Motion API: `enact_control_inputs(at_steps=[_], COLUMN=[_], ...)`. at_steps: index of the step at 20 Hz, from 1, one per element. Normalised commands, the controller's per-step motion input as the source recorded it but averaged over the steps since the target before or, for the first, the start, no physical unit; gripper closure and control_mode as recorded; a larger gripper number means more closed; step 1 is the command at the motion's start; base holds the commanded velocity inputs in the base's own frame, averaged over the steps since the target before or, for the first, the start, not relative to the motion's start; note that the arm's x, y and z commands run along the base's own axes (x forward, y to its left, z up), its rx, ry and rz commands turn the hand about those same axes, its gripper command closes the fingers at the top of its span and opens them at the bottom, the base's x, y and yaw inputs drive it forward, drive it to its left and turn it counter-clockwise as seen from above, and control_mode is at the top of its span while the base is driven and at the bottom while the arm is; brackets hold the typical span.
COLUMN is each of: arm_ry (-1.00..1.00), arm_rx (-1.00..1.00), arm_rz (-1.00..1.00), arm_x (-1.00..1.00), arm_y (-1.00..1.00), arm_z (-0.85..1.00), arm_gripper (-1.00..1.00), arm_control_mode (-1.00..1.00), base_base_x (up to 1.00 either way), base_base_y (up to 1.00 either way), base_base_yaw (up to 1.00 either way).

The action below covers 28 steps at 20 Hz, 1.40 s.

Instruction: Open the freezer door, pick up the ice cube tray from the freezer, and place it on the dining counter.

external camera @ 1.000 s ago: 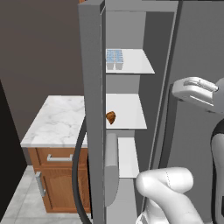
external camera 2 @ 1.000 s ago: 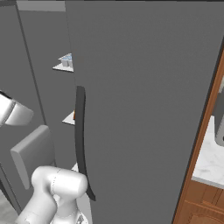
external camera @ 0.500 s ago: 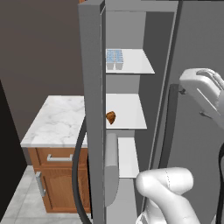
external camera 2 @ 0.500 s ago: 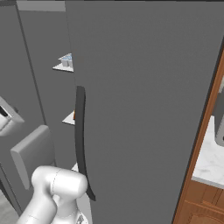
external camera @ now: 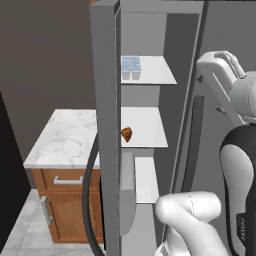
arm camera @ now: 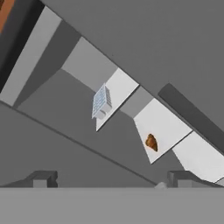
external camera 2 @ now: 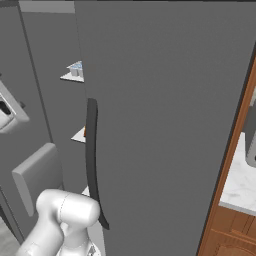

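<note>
The freezer door (external camera: pixel 105 100) stands swung open, edge-on to the left base view, with its dark curved handle (external camera: pixel 90 200) on the outer side. Inside the freezer (external camera: pixel 150 40), the pale blue ice cube tray (external camera: pixel 131 66) sits at the left front of the top white shelf; it also shows as the tray (external camera 2: pixel 76 68) and the tray (arm camera: pixel 101 101). My gripper (arm camera: pixel 113 179) is open and empty, outside the freezer and well short of the tray, looking in at the shelves. The dining counter is out of view.
A small brown item (external camera: pixel 126 134) lies on the middle shelf. A grey bin (external camera: pixel 126 192) hangs on the door's inner side. The plain fridge door (external camera 2: pixel 165 115) with its dark handle (external camera 2: pixel 92 160) closes off the right. A marble-topped drawer cabinet (external camera: pixel 65 135) stands left of the open door.
The hand has lifted and tilted upward in front of the open freezer, sliding toward the left edge of the right base view. Door, tray and jaws are unchanged.
</note>
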Motion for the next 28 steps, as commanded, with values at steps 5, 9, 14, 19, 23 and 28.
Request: enact_control_inputs(at_steps=[5,9,14,19,23,28], arm_ry=[0.05,0.01,0.00,0.03,0.14,0.11], arm_rx=[0.05,0.14,0.12,0.01,0.00,0.01], arm_rz=[-0.11,-0.08,-0.05,-0.02,0.00,0.00], arm_x=[0.21,0.05,0.12,0.11,0.02,0.09], arm_y=[0.00,0.00,0.01,0.06,0.09,0.01], arm_z=[0.38,0.03,0.00,0.00,0.00,-0.10], arm_gripper=[-1.00,-1.00,-1.00,-1.00,-1.00,-1.00], arm_control_mode=[-1.00,-1.00,-1.00,-1.00,-1.00,-1.00], base_base_x=[0.00,0.00,0.00,0.00,0.00,0.00], base_base_y=[0.00,0.00,0.00,0.00,0.00,0.00], base_base_yaw=[0.00,0.00,0.00,0.00,0.00,0.00])
